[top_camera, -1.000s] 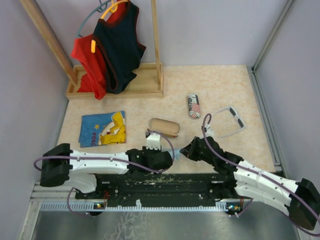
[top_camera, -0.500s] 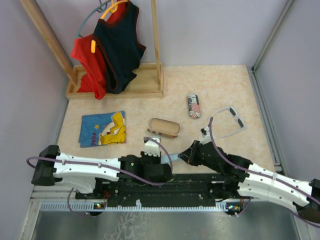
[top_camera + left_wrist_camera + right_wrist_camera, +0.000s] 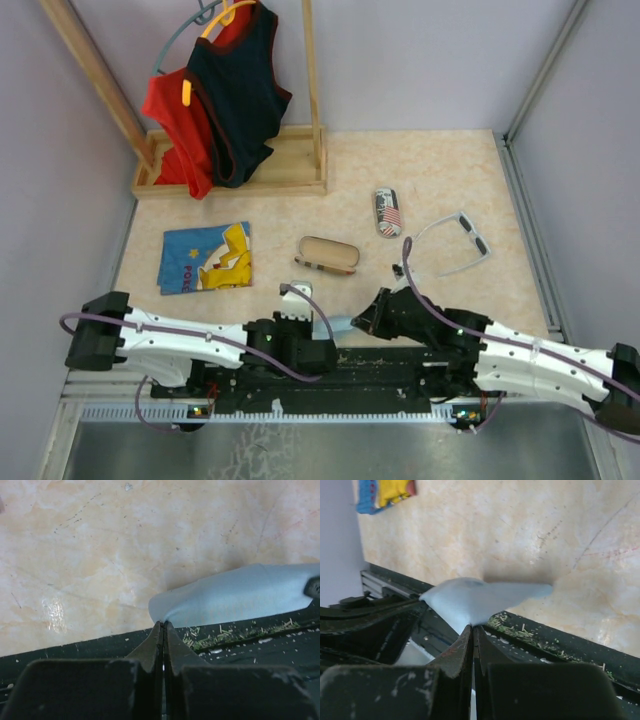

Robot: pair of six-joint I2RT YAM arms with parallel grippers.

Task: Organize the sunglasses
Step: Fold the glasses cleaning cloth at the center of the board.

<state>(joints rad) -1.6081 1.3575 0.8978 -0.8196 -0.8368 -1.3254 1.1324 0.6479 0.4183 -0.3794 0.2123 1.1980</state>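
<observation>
The white-grey sunglasses [image 3: 456, 243] lie open on the table at the right, beyond my right arm and apart from both grippers. A light-blue cloth [image 3: 340, 322] hangs stretched between the two grippers at the near table edge. My left gripper [image 3: 324, 334] is shut on one corner of the cloth [image 3: 235, 597], its tips [image 3: 163, 624] pinched tight. From the other side, my right gripper [image 3: 363, 317] is shut on the cloth [image 3: 470, 600], its tips [image 3: 472, 626] closed. The cloth hangs over the black rail [image 3: 240, 640].
A tan oblong case [image 3: 329, 253] lies mid-table, with a flag-print case [image 3: 387, 212] behind it to the right. A blue and yellow printed cloth [image 3: 206, 258] lies at the left. A wooden rack [image 3: 235, 175] with red and navy tops stands at the back left.
Both grippers have drawn back toward the near edge with the light-blue cloth between them. The sunglasses and the cases have not moved.
</observation>
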